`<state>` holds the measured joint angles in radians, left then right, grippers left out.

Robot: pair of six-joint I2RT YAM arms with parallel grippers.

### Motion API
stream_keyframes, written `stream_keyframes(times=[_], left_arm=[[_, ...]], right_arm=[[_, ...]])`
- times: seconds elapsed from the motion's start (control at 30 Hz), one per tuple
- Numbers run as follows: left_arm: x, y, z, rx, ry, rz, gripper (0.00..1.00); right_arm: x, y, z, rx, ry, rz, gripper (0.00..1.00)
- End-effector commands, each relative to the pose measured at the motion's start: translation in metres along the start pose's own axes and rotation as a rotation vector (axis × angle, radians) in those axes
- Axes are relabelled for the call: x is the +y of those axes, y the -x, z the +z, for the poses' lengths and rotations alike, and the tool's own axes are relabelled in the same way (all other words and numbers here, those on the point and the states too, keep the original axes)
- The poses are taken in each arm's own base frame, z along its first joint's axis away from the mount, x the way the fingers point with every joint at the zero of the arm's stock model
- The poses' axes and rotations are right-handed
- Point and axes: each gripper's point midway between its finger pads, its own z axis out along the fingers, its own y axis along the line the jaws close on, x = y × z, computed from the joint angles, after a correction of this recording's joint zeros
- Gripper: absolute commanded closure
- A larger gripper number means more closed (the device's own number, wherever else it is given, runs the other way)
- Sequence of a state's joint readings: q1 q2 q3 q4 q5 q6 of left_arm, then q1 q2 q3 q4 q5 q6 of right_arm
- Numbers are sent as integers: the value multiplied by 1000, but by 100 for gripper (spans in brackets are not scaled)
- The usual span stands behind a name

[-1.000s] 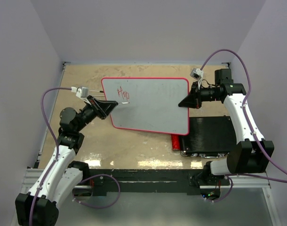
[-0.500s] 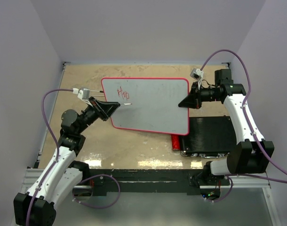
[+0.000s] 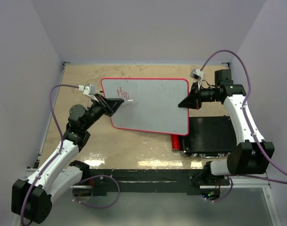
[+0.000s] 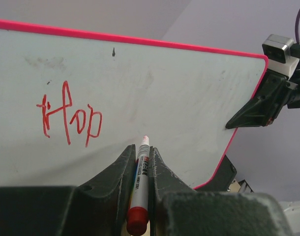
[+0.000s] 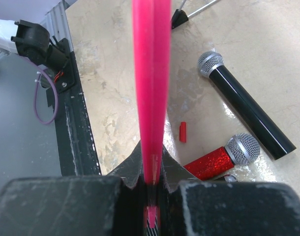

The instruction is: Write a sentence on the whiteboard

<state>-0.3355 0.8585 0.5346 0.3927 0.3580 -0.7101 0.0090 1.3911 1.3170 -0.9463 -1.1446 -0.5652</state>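
Observation:
The whiteboard (image 3: 153,108), white with a thin red frame, is held tilted above the table. Red lettering reading "Hop" (image 4: 71,115) sits near its upper left (image 3: 123,92). My left gripper (image 3: 116,105) is shut on a red marker (image 4: 139,179). The marker's tip (image 4: 145,139) points at the whiteboard (image 4: 179,93) just right of and below the "p"; I cannot tell if it touches. My right gripper (image 3: 183,103) is shut on the board's right edge. In the right wrist view that red edge (image 5: 151,73) runs straight up from between the gripper's (image 5: 152,150) jaws.
A black ribbed case (image 3: 207,135) lies under the board's lower right corner. On the table beneath the board are a red glitter microphone (image 5: 214,160), a black microphone (image 5: 248,113) and a small red marker cap (image 5: 183,132).
My left arm has swung up and to the right, carrying the marker tip a little further right past the "p". The lettering looks the same, and the right arm and board have stayed still.

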Motion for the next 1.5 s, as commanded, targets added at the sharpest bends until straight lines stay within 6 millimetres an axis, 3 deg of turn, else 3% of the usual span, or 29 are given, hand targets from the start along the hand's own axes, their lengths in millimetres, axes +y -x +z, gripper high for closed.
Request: stream_keyframes(times=[0.0, 0.2, 1.03, 1.47], left_arm=[[-9, 38, 3, -107, 20, 92, 100], [-1, 44, 5, -92, 86, 136, 100], [15, 35, 22, -30, 122, 152, 100], [4, 45, 29, -50, 79, 150, 100]], right_arm=[[13, 13, -3, -38, 16, -90, 100], [12, 14, -3, -37, 16, -89, 100], [13, 13, -3, -36, 15, -90, 100], [13, 13, -3, -36, 14, -89, 100]])
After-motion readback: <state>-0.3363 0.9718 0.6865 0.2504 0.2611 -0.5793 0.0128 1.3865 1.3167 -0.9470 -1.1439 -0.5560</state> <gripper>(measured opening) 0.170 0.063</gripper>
